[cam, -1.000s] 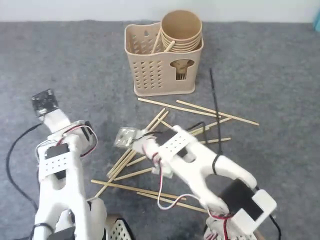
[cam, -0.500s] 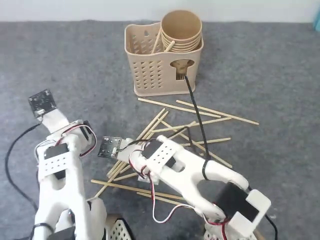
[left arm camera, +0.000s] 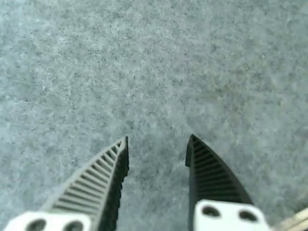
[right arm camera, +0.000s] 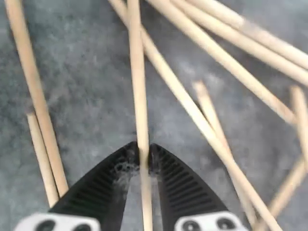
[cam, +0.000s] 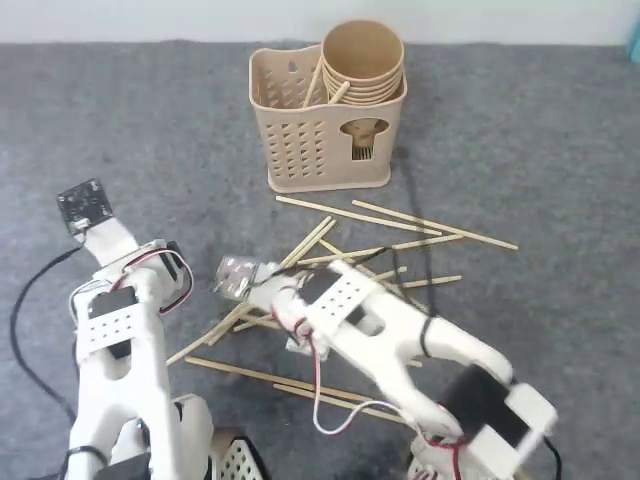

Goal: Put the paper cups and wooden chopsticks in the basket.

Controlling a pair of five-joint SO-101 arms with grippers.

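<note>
The right gripper [right arm camera: 143,150] pinched a thin pale wooden chopstick [right arm camera: 136,82] in front of the beige perforated plastic basket [cam: 300,150]. The left gripper [left arm camera: 157,144] stood part-open above grey carpet [left arm camera: 144,57].

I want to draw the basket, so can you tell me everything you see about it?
The basket is beige and plastic-looking, with rows of small slots and a bigger cut-out in front. It stands upright on the grey mat, at the far side. A stack of paper cups sits in one end; wooden chopsticks lean inside beside them.
</note>
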